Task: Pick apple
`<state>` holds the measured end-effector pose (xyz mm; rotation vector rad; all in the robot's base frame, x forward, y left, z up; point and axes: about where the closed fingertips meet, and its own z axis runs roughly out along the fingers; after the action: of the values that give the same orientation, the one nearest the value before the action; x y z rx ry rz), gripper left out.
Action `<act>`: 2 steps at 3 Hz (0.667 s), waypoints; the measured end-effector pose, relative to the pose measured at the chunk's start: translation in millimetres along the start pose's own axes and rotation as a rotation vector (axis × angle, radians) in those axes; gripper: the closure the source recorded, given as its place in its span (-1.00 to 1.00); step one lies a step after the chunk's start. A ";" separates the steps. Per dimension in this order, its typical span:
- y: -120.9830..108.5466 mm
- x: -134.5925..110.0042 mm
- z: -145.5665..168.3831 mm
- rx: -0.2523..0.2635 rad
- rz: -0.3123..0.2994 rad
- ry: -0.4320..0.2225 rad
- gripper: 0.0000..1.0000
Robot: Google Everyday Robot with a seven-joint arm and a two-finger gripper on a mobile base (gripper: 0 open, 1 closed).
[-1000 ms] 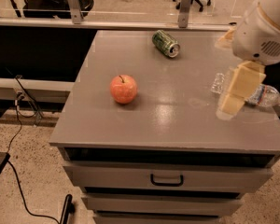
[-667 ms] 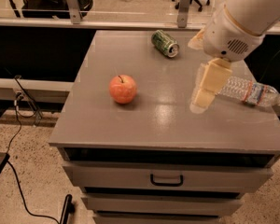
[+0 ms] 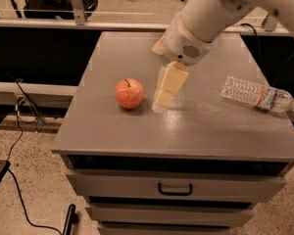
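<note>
The apple is seen on the grey table, a little left of the middle. It sits upright with its short stem on top. The gripper is held just to the right of the apple, with its tip well above the table top. It is likely kept close so that the apple can be reached from the side. The apple is not yet touched. The jaws stand wide open, and the apple is not held in them. A clear water bottle is laid on its side, well apart on the right, out of the way of the grab.

A second ago, the gripper was seen over the right side of the table, far from the apple. Now it has been brought across, next to the apple. The green can at the back can no longer be seen. It may be hidden behind the white arm.
</note>
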<state>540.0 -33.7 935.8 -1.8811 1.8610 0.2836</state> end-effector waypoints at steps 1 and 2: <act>-13.4 -12.4 36.3 -0.024 0.009 -0.017 -1.00; -23.5 -18.8 62.7 -0.035 0.029 -0.036 -1.00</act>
<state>573.3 11.3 894.6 -1.8609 1.8721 0.3591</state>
